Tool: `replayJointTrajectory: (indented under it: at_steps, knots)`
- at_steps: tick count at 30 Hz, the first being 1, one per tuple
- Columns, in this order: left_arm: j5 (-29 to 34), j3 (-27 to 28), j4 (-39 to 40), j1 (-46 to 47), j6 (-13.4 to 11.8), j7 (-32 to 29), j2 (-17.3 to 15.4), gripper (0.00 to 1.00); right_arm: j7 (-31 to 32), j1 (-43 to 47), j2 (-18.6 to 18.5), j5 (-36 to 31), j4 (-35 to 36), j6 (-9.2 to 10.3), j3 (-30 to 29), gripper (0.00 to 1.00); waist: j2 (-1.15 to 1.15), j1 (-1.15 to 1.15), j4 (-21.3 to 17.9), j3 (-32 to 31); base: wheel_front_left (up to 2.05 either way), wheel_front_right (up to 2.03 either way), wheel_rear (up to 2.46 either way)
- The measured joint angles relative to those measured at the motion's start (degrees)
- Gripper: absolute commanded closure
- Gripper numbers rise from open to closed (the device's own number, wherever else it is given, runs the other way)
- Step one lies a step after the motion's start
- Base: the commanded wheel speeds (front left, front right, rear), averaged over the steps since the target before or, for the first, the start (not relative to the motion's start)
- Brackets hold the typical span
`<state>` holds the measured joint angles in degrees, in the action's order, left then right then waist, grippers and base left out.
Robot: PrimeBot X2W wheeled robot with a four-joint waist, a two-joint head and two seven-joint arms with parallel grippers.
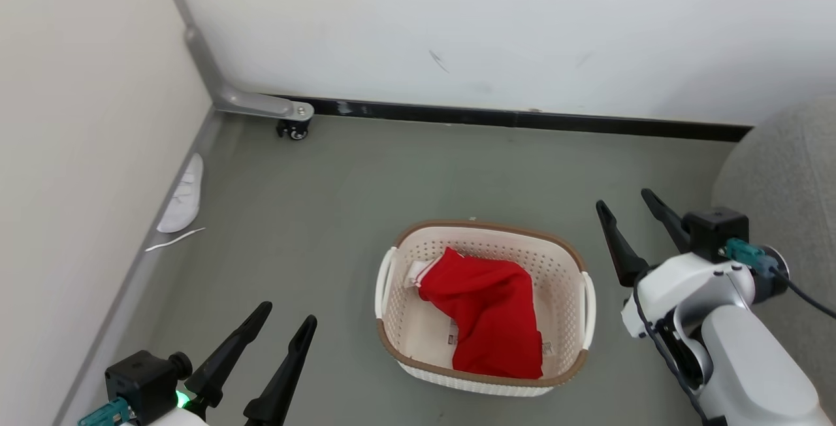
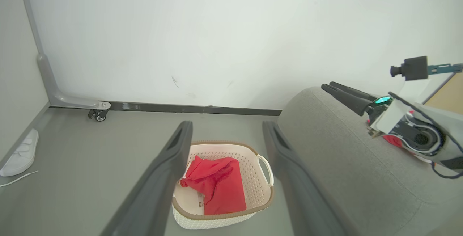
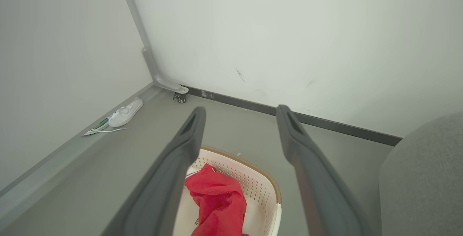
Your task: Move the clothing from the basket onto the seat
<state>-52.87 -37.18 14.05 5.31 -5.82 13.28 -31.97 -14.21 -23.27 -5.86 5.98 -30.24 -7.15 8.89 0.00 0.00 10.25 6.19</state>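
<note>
left end effector (image 1: 287, 315), right end effector (image 1: 624, 200): open, empty | clothing (image 1: 486, 311) in basket (image 1: 483, 229), ahead between them | seat (image 1: 784, 171) beside right one | red patch (image 2: 392, 140) on seat, maybe one garment done | basket garment left

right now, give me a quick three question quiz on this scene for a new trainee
1. True or false: a red garment lies inside the basket.
2. Where is the white shoe? A) in the basket B) on the floor by the left wall C) under the basket
3. Fill in: the left end effector and the right end effector both stand ___, holding nothing.
Key: 1 true; 2 B; 3 open.
</note>
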Motion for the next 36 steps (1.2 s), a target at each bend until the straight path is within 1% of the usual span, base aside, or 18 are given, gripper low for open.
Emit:
replayJointTrajectory:
  at_steps: [8,11,14,17,26,36]
  knots:
    - [-1.03,-0.12,-3.87,0.18,1.96,0.00,1.23,0.00,0.00,4.38,0.12,0.16,3.58,0.00,-3.53,0.00,0.00,0.00,3.22,-1.77,0.00,0.00,0.00]
    - [-1.10,-0.44,-5.87,0.22,2.38,0.00,1.44,0.00,0.00,6.28,0.48,0.16,4.88,0.00,-4.58,0.00,0.00,0.00,3.91,-2.71,0.00,0.00,0.00]
    - [-1.55,0.00,-7.55,0.21,2.49,0.00,1.34,0.00,0.00,8.36,1.27,0.16,5.86,0.00,-4.43,0.00,0.00,0.00,4.01,-3.77,0.00,0.00,0.00]
    - [-1.56,0.35,-8.54,0.21,2.52,0.01,1.38,0.00,0.00,10.39,2.25,0.53,7.04,0.00,-4.38,0.00,0.00,0.00,3.41,-4.31,0.00,0.00,0.00]
    - [-1.66,1.12,-11.87,0.24,3.22,0.43,1.99,0.00,0.00,15.97,2.71,0.58,10.76,0.00,-6.01,0.00,0.00,0.00,0.79,-5.11,0.00,0.00,0.00]
    - [-2.09,2.20,-15.00,0.26,3.97,0.51,2.67,0.00,0.00,19.96,3.34,0.57,14.17,0.00,-6.98,0.00,0.00,0.00,-2.95,-5.73,0.00,0.00,0.00]
